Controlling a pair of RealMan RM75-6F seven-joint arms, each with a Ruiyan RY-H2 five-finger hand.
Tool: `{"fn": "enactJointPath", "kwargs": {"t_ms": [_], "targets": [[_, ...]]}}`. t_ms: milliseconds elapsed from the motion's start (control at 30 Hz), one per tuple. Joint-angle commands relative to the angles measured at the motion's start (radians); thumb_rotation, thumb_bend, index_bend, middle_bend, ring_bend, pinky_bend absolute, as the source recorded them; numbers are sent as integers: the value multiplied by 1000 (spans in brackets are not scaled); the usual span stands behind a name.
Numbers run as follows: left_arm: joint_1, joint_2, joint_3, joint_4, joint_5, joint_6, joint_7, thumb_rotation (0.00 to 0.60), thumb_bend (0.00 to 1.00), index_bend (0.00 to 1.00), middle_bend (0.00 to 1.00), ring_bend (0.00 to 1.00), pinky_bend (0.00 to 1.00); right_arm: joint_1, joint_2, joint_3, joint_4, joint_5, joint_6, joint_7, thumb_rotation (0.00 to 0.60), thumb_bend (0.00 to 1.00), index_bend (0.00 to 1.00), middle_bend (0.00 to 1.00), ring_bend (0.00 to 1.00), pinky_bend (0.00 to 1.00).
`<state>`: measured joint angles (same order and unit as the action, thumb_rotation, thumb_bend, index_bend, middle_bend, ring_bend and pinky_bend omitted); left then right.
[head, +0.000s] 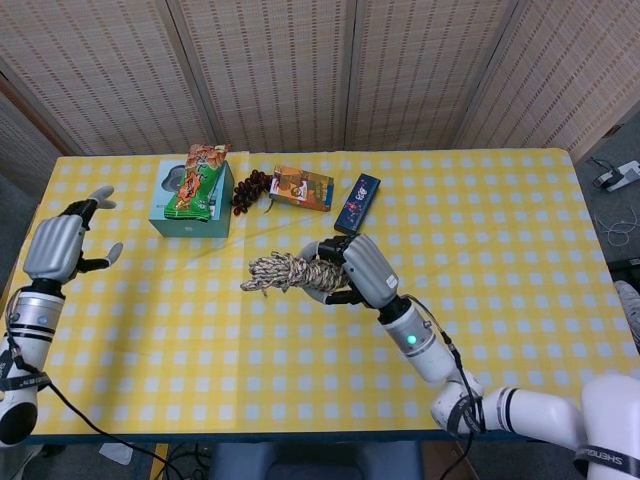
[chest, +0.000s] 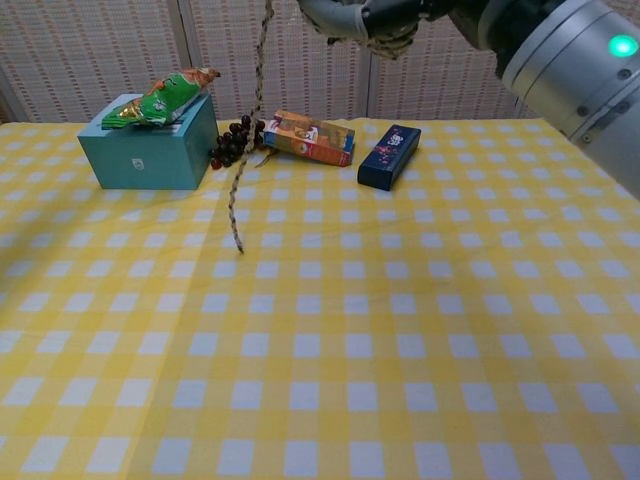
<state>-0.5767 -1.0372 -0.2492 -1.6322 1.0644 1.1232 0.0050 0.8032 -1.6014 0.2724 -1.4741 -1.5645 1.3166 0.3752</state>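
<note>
Braided rope bundle (head: 292, 273) in R hand (head: 362, 268), L hand (head: 55, 248) empty.

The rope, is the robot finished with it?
Not quite. The right hand already holds the rope bundle up off the yellow checked table. A loose end dangles free in the chest view. The left hand is open, holding nothing. Setting it down is probably left.

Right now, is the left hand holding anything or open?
Open: the left hand holds nothing, fingers spread, away from the rope bundle gripped by the right hand.
</note>
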Motion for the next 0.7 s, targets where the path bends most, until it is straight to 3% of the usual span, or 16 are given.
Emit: {"fn": "enactJointPath", "kwargs": {"t_ms": [33, 700], "targets": [[31, -10, 19, 15, 27, 46, 29, 600, 337, 159, 261, 221, 358, -23, 46, -23, -19, -24, 5, -38, 600, 346, 901, 744, 624, 647], [175, -2, 100, 53, 149, 180, 59, 600, 337, 195, 261, 219, 291, -122, 148, -86, 28, -81, 107, -34, 600, 355, 901, 744, 624, 647]]}}
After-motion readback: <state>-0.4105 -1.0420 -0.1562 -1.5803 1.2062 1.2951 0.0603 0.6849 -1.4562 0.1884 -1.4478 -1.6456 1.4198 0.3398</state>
